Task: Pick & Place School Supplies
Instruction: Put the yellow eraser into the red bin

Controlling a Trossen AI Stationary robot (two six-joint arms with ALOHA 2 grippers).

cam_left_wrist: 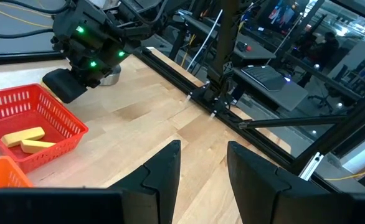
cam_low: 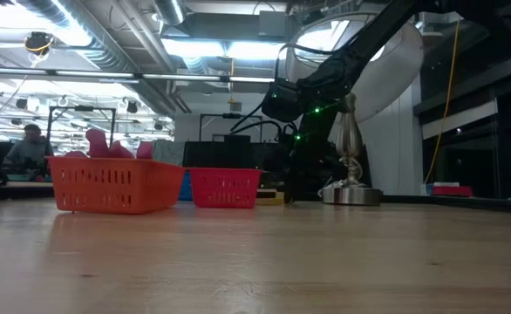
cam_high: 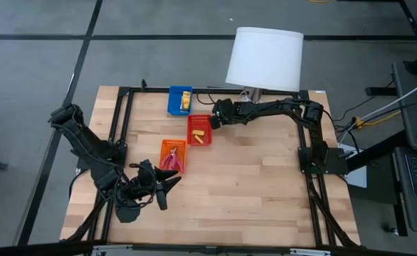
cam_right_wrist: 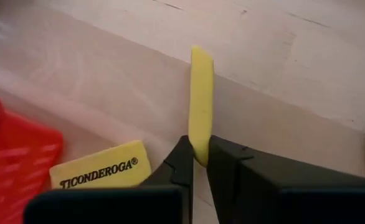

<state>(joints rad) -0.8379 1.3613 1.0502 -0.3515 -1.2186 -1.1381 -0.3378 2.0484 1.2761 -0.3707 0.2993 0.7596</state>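
Your right gripper [cam_right_wrist: 198, 163]: fingers pinching a yellow eraser [cam_right_wrist: 201, 99] edgewise low above the table, beside another marked TICONDEROGA [cam_right_wrist: 101, 167]. Your left gripper [cam_left_wrist: 202, 171]: spread, empty, near the orange tray [cam_high: 172, 155].

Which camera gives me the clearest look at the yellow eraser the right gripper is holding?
The right wrist view: the flat yellow eraser stands on edge, pinched between the right gripper's dark fingers, beside a yellow printed eraser. In the high view the gripper hides it. The low view shows only the arm; the left wrist view shows the gripper's back.
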